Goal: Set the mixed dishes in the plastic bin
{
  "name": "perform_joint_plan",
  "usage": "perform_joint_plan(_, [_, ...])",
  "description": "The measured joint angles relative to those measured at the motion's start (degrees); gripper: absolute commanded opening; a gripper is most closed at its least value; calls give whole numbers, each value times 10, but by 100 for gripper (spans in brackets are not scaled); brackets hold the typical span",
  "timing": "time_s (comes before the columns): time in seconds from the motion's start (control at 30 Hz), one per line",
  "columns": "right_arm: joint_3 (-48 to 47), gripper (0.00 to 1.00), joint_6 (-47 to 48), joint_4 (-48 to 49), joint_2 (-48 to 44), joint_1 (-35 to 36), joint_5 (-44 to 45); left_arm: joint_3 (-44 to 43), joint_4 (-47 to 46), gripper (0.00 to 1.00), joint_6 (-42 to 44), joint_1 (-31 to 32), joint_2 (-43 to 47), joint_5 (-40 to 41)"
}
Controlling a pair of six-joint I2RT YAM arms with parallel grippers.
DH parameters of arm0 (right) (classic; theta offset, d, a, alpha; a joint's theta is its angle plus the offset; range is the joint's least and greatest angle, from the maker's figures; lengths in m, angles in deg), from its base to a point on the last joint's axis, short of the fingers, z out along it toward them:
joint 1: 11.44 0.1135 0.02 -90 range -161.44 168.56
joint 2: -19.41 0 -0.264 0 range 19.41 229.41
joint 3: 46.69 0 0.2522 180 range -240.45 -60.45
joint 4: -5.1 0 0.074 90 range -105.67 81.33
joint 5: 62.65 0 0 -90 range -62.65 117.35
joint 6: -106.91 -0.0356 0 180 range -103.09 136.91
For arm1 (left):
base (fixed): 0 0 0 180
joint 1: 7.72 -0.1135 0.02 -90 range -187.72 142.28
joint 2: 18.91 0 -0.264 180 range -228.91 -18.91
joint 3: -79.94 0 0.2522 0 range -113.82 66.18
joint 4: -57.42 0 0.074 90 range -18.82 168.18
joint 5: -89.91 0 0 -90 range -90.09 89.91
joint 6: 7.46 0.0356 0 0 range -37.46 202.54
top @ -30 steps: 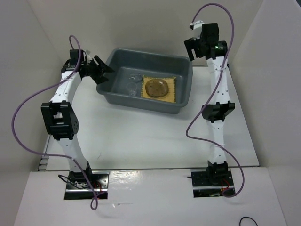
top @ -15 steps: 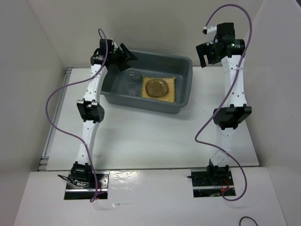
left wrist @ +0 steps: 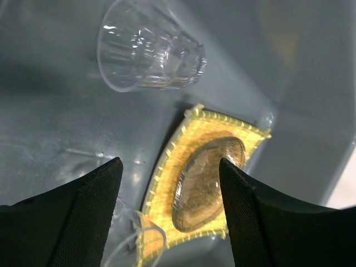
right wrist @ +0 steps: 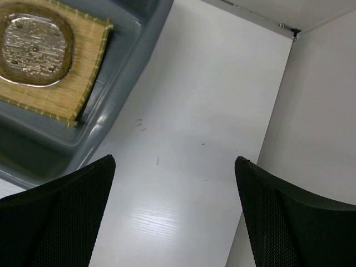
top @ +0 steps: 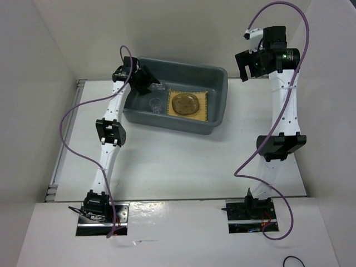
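The dark grey plastic bin (top: pixel 218 105) stands at the back middle of the table. The tan-yellow woven mat (top: pixel 200 111) lies flat on its floor at the right, with a clear round plate (top: pixel 185 103) on it. A small clear cup (left wrist: pixel 150 53) lies on its side left of the mat. The rim of another clear dish (left wrist: pixel 130 245), perhaps the bowl, shows near the mat's corner. My left gripper (top: pixel 153 81) hangs open and empty over the bin's left part; mat (left wrist: pixel 167 167) and plate (left wrist: pixel 206 178) show between its fingers. My right gripper (top: pixel 245 60) is open and empty, high beyond the bin's right end.
White walls close in the table at the back and on both sides. The right wrist view shows the bin's right rim (right wrist: pixel 133 61), the mat (right wrist: pixel 50 83) and bare white table beside the right wall (right wrist: pixel 311 111).
My left gripper swung from outside the bin's left end to over its back left corner, then came down into its left part. My right gripper rose and moved right.
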Motion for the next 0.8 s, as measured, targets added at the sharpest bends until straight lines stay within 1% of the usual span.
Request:
perform_joint_plan(0.17, [18,92,2,-1,-1,0,0,-5,-13,77,10,1,-14,16])
perform_joint_plan(0.33, [43,92,3,-1,-5,0,3,-5,-31,82,24,6,-23,39])
perform_joint_plan(0.53, [66,92,5,-3,-10,0,7,-5,-89,84,46,11,-23,63])
perform_joint_plan(0.6, [73,92,5,-3,-14,0,10,-5,-112,88,56,11,-23,64])
perform_joint_plan(0.7, [85,92,8,-3,-20,0,15,-5,-155,100,68,8,-24,56])
perform_joint_plan(0.8, [96,92,9,-3,-25,0,18,-5,-201,100,79,4,-28,48])
